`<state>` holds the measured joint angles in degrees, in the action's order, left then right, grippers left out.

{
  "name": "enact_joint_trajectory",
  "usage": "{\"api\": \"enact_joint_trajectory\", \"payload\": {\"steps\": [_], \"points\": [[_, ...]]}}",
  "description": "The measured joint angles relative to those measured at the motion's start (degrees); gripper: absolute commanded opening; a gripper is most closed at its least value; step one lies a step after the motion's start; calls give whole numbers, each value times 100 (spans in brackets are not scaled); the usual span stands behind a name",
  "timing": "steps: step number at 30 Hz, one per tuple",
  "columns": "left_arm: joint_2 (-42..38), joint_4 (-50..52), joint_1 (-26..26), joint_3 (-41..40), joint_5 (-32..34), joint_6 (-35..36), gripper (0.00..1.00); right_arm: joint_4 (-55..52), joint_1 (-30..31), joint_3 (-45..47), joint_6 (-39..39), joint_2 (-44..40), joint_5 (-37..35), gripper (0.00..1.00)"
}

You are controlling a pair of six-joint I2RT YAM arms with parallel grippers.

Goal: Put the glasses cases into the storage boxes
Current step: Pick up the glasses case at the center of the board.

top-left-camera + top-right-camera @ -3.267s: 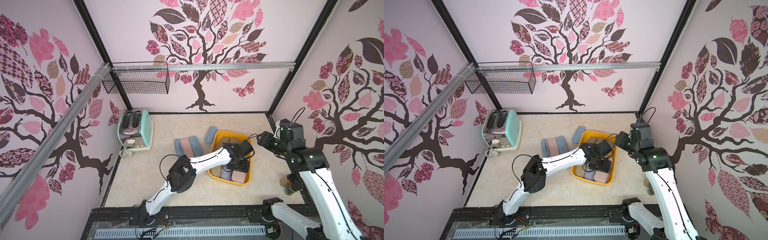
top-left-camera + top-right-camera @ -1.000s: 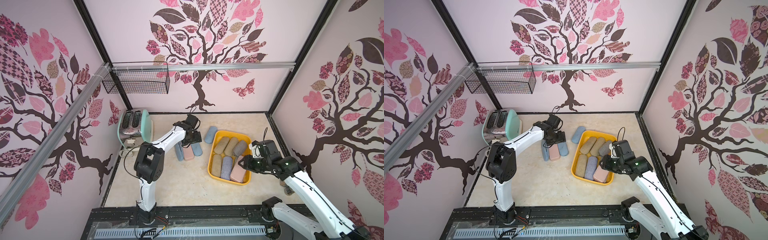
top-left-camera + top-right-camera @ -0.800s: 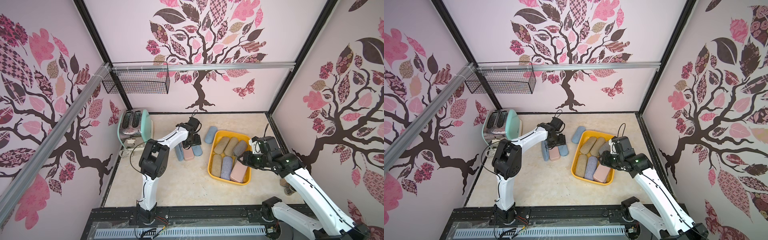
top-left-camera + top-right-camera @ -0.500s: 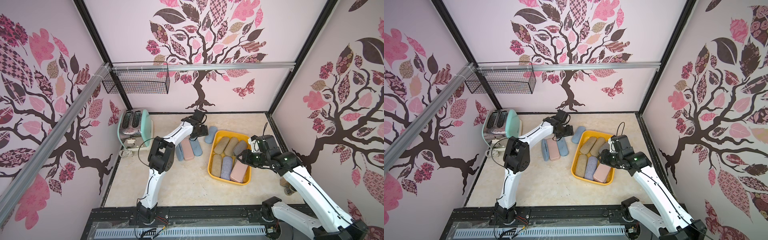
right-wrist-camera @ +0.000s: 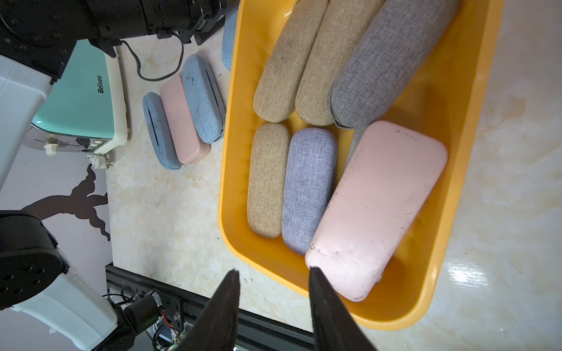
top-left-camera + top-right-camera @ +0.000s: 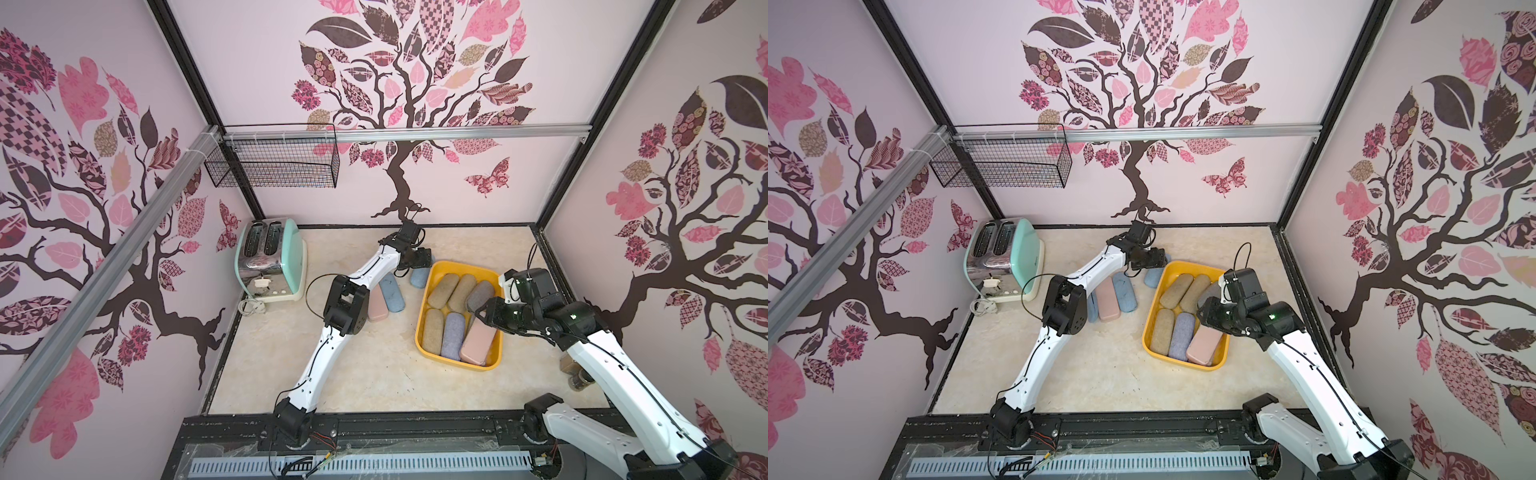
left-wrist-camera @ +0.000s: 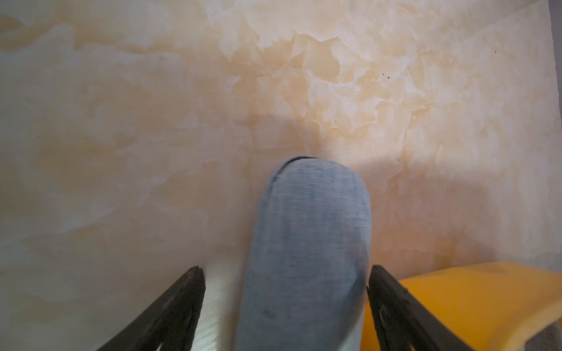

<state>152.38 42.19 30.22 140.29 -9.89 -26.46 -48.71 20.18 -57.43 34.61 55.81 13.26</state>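
Note:
The yellow storage box (image 6: pixel 420 320) (image 6: pixel 1148 328) (image 5: pixel 226 170) holds several glasses cases: tan ones, a grey one, a lavender one and a pink case (image 6: pixel 478 343) (image 5: pixel 377 206). A blue case (image 6: pixel 419 277) (image 6: pixel 1153 277) (image 7: pixel 307 249) lies on the table at the tub's far left corner (image 7: pixel 456 297). My left gripper (image 6: pixel 419 268) (image 6: pixel 1154 267) (image 7: pixel 286 269) is open and straddles it, with a gap on one side. A pink case (image 6: pixel 377 309) between two blue ones (image 6: pixel 392 293) lies left of the tub. My right gripper (image 6: pixel 478 311) (image 6: pixel 1204 312) (image 5: pixel 272 270) hovers over the tub's right side, jaws apart and empty.
A mint toaster (image 6: pixel 268 257) with its plug and cord (image 6: pixel 253 307) stands at the back left. A black wire basket (image 6: pixel 274 164) hangs on the wall rail above it. A small brown object (image 6: pixel 575 374) sits at the front right by the wall.
My left gripper has swung from the row of three cases back and right to the blue case by the tub's corner, and its jaws have widened. The right gripper has shifted slightly over the tub.

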Motion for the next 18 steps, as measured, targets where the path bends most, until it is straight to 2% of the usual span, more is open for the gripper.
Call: {"api": "enact_joint_trajectory", "payload": {"steps": [5, 14, 18], "points": [[0, 31, 63, -9, 302, 173, 89, 17, 0, 7, 11, 22, 2, 42], [0, 608, 278, 20, 1506, 278, 74, 15, 2, -4, 9, 24, 2, 42], [-59, 704, 308, -101, 1827, 262, 65, 26, 0, -72, 11, 39, 2, 42]]}}
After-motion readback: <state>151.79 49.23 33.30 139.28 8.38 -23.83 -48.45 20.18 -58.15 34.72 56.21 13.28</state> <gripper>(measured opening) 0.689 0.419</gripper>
